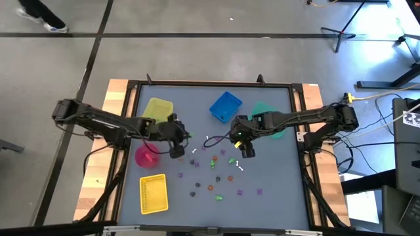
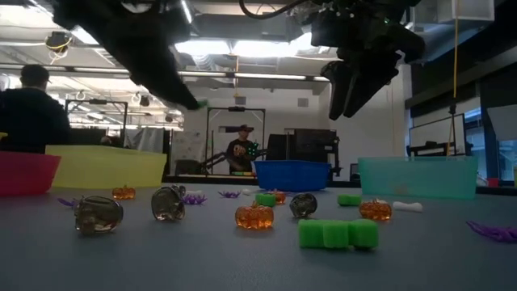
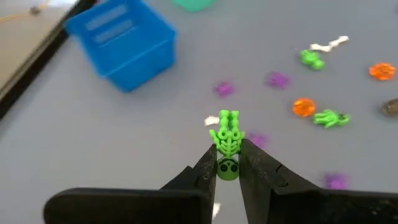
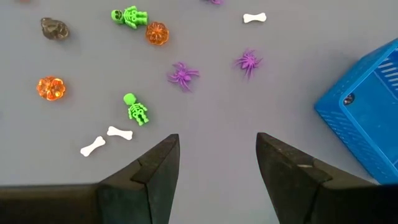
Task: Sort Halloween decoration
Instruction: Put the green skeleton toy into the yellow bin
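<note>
I've got the left gripper [image 3: 228, 163] clamped on a small green plastic skeleton figure [image 3: 226, 138], lifted off the grey table [image 1: 275, 183]. Right gripper [image 4: 216, 155] hangs with fingers apart; below it lie purple plastic spiders [image 4: 183, 75], orange pumpkins [image 4: 50, 87] and white bones [image 4: 93, 145].

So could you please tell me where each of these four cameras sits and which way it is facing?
High view: overhead, straight down on the table; both arms show.
Low view: table height, level towards the room; both arms enter from above.
Left wrist view: on the left arm, past the left gripper shut on a green skeleton.
Right wrist view: on the right arm, past the open right gripper at scattered trinkets.
Shared: the blue bin shows in both wrist views.
</note>
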Robot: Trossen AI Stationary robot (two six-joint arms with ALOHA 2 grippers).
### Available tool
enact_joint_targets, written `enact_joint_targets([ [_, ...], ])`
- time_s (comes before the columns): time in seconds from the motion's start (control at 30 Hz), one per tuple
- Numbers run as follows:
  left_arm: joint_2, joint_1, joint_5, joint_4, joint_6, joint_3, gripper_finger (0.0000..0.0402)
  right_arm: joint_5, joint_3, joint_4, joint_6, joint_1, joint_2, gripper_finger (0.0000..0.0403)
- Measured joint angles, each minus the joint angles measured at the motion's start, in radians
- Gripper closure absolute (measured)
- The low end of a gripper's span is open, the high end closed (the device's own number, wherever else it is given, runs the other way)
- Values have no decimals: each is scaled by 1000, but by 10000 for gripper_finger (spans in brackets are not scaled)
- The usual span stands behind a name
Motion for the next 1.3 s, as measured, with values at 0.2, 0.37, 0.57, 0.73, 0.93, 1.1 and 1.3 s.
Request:
enact_joint_targets([
  [0.2,-172,18,-81,-219,-116,0,365,0,0,9,-29,0,0,191],
  [0.37,-272,22,-115,-423,-206,0,365,0,0,25,-44,0,0,191],
  [0.57,-317,22,-174,-645,-323,0,365,0,0,31,-49,0,0,191],
  [0.73,-314,22,-207,-811,-421,-1,365,0,0,32,-49,0,0,191],
  [0.93,-314,22,-220,-850,-423,-1,365,0,0,32,-49,0,0,191],
  [1.1,-314,22,-279,-851,-443,-1,362,0,0,33,-49,0,0,191],
  [1.3,-314,22,-287,-851,-482,-2,325,0,0,33,-49,0,0,191],
])
